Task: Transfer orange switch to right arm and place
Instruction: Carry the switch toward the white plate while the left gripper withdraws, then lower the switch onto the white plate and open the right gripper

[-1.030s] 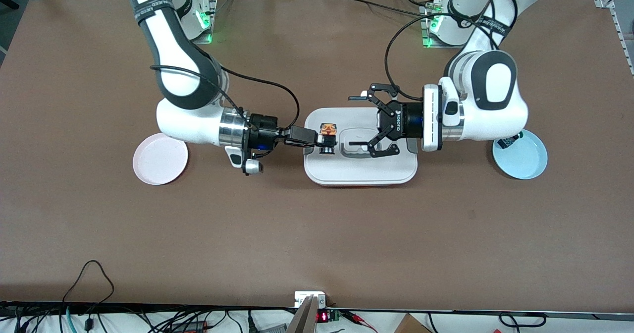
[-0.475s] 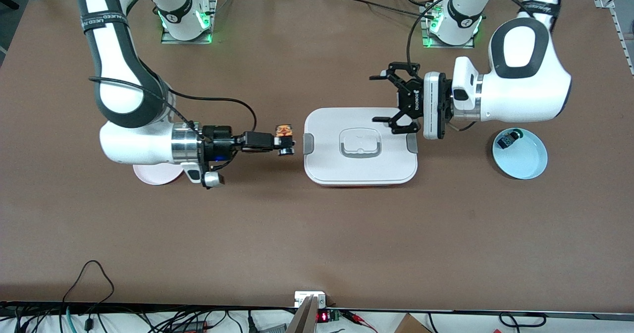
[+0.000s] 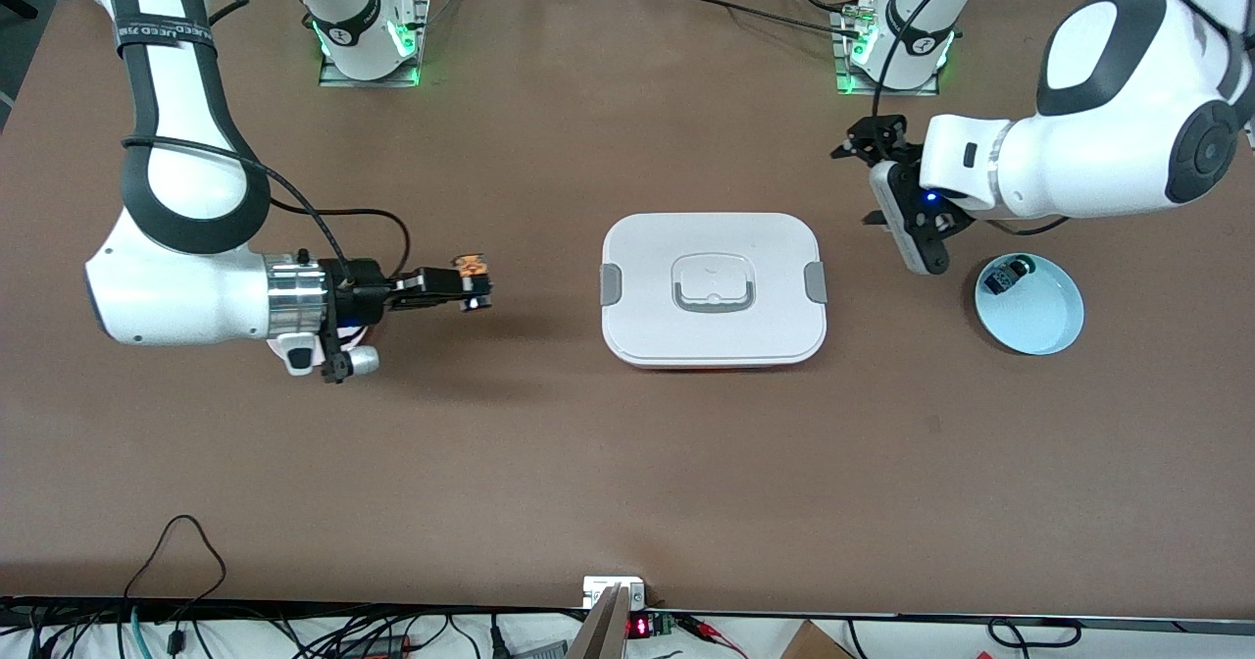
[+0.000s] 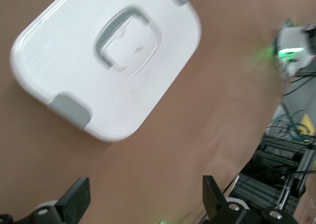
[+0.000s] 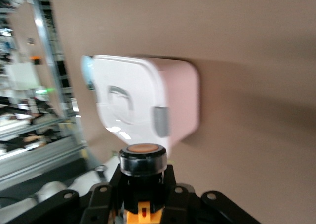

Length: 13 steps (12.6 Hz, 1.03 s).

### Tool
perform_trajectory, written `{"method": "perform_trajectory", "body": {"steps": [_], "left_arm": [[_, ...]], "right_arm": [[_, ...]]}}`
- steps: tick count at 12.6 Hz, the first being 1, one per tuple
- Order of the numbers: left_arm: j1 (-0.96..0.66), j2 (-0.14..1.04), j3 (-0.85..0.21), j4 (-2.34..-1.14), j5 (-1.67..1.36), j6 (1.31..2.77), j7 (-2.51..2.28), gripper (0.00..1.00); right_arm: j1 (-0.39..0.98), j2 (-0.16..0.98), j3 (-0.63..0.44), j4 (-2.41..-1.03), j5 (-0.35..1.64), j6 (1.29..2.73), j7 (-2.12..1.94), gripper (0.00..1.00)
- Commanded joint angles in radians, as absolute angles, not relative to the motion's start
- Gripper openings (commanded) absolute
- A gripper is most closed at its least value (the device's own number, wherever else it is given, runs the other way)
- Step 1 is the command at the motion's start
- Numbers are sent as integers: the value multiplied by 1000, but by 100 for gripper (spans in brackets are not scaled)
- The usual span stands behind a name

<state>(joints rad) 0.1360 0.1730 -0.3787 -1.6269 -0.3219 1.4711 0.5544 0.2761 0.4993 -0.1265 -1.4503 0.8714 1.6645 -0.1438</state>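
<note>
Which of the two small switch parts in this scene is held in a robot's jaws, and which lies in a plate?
The orange switch is clamped in the right gripper. The other small black part lies in the light blue plate.

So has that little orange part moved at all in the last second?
Yes. The right gripper, shut on the orange switch, has carried it off the white lidded box toward the right arm's end of the table.

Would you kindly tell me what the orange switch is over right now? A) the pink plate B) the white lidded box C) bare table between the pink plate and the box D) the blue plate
C: the right tool holds the orange switch over bare table, short of the white lidded box.
</note>
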Motion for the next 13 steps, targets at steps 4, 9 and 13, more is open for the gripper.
{"method": "perform_trajectory", "body": {"steps": [4, 9, 13], "left_arm": [[129, 179, -393, -1536, 96, 1365, 107, 100], [207, 180, -351, -1439, 141, 1421, 55, 100], [11, -24, -37, -1695, -14, 1753, 77, 100]], "right_arm": [[255, 462, -117, -1430, 374, 1629, -263, 0], [241, 442, -129, -1474, 76, 1647, -276, 0], [220, 416, -172, -1635, 38, 1823, -287, 0]]}}
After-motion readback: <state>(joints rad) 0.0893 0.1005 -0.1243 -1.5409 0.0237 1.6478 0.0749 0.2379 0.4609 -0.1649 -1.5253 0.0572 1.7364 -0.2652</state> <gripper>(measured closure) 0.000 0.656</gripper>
